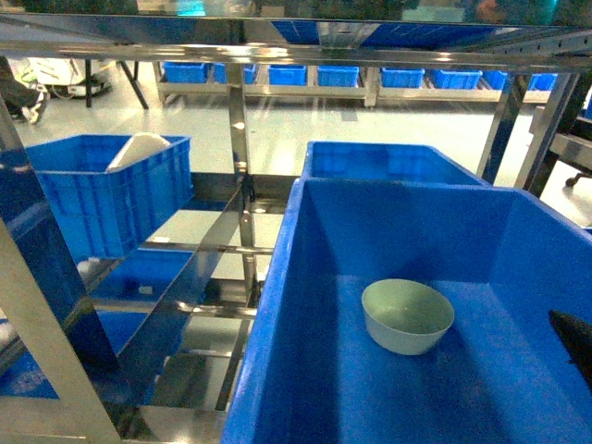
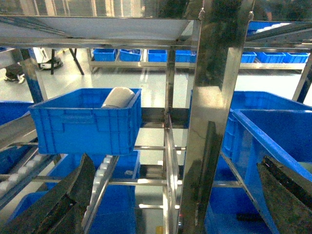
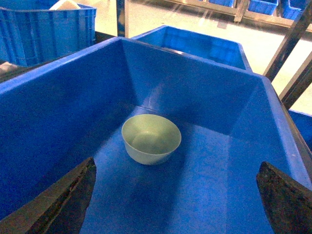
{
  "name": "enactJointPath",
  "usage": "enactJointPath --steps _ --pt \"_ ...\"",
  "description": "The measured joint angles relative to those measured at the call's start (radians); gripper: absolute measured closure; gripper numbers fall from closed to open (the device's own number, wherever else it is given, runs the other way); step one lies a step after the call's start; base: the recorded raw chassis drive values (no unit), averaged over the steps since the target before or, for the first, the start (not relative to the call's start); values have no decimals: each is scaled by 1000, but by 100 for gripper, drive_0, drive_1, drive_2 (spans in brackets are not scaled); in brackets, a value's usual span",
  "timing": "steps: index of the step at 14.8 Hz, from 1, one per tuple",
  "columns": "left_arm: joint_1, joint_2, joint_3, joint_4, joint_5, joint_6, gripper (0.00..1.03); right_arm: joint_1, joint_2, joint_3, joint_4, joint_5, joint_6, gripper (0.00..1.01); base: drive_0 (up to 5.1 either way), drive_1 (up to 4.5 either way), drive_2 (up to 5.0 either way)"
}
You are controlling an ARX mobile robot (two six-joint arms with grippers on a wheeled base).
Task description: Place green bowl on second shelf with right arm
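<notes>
The pale green bowl (image 1: 407, 316) (image 3: 151, 139) stands upright and empty on the floor of a large deep blue crate (image 1: 277, 296) (image 3: 195, 92) on the steel rack. The crate hides the second shelf tier beneath it. My right gripper (image 3: 176, 165) hangs open over the crate's near end, a little short of the bowl and not touching it, with nothing between its fingers. Only one black fingertip (image 1: 573, 340) of it shows in the head view, at the right edge. My left gripper (image 2: 175, 158) is open and empty, facing a steel upright (image 2: 214, 97) of the rack.
A second blue crate (image 1: 388, 162) stands right behind the large one. To the left, another blue crate (image 1: 102, 194) (image 2: 87, 122) holds a white object (image 1: 139, 150). A steel tier (image 1: 277, 46) runs overhead. Roller rails (image 2: 100, 180) and more blue crates lie lower left.
</notes>
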Motion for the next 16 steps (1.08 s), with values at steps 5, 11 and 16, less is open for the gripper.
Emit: enactJointPath --steps 5,11,16 --pt "0 0 0 0 0 0 5 5 -811 -8 -745 39 146 3 0 0 0" --pt "0 0 0 -2 0 0 5 -26 -1229 -84 -1094 -39 117 3 0 0 0" --pt "1 0 0 0 -1 0 5 6 -1325 -130 -897 238 111 37 0 0 0"
